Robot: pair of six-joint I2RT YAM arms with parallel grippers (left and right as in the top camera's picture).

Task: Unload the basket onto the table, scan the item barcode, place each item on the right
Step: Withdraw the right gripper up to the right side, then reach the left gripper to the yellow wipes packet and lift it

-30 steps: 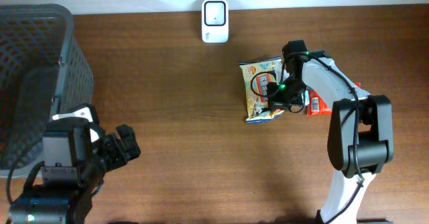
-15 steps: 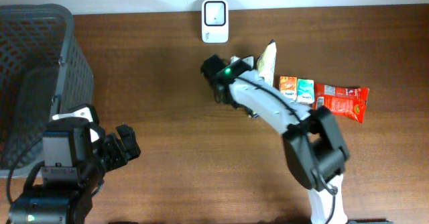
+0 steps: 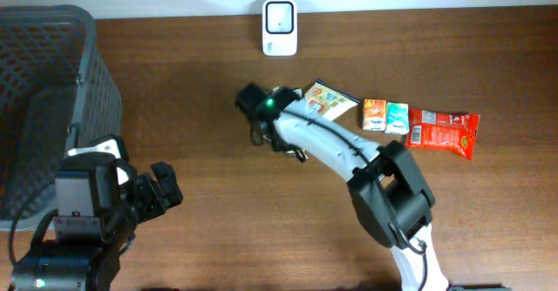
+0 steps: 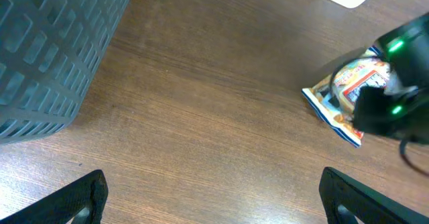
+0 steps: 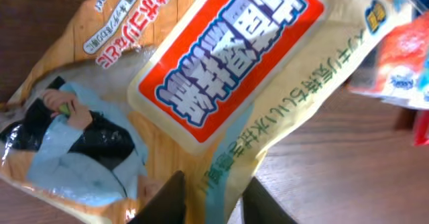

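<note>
A: Snack bag (image 3: 330,102) location?
B: Lies on counter (image 3: 218,195) near scanner (image 3: 280,16), edge between right pincer (image 5: 214,180) fingers.
A: Pincer states?
B: Right: parted slightly, grip unclear. Left pincer (image 4: 211,184): wide open, empty.

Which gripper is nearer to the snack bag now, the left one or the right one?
Right. The right gripper is at the snack bag; the left gripper hangs far from it, beside the basket.
</note>
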